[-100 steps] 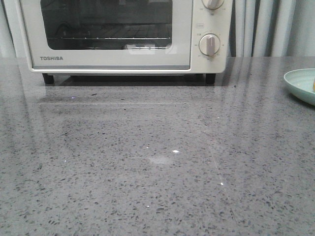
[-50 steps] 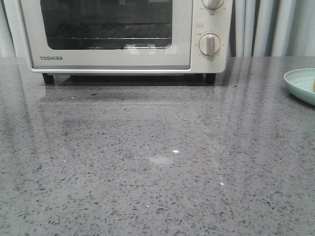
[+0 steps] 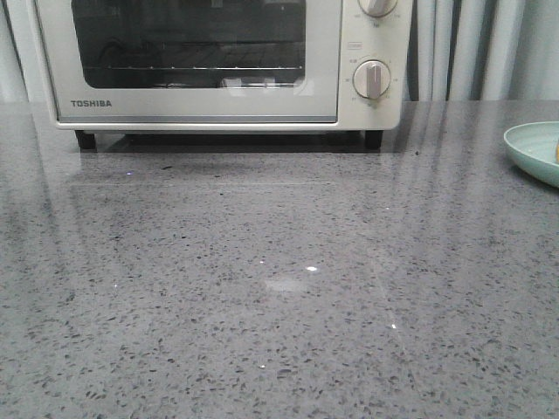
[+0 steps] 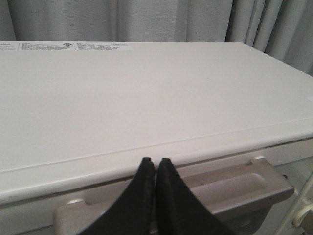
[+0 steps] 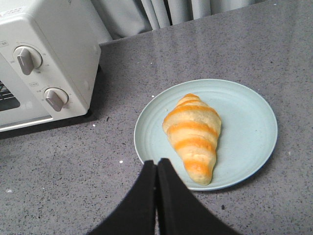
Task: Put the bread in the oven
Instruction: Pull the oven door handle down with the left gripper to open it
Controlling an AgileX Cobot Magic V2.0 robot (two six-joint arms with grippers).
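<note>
The cream-white TOSHIBA oven stands at the back of the table with its glass door closed. Through the left wrist camera I see the oven's flat top and its door handle; my left gripper is shut and empty, its tips at the top front edge just above the handle. The bread, a golden-striped croissant roll, lies on a pale green plate to the right of the oven. My right gripper hangs shut and empty above the plate's near rim.
Only the plate's edge shows at the far right of the front view. The grey speckled table spreads in front of the oven. Grey curtains hang behind. Two round dial knobs sit on the oven's right panel.
</note>
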